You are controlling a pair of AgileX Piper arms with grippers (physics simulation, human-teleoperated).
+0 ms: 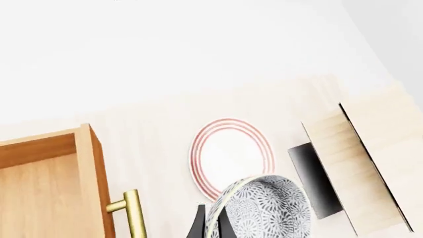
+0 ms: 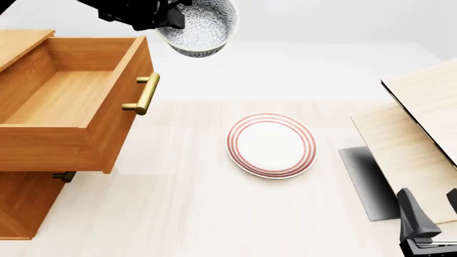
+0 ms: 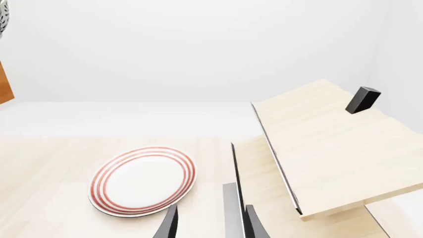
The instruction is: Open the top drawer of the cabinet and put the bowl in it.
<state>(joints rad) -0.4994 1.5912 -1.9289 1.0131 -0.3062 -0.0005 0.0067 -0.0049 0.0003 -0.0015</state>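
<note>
Pale wood tabletop [image 2: 179,214], white walls. Left gripper [image 2: 170,19] jaws clamp the bowl [image 2: 202,27]; right gripper [image 3: 210,225] jaws apart, holding nothing.

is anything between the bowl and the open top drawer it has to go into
Nothing visible. The left gripper holds the bowl in the air beyond the handle end of the top drawer, which is pulled out and bare inside. The plate lies on the table, off that path.
</note>
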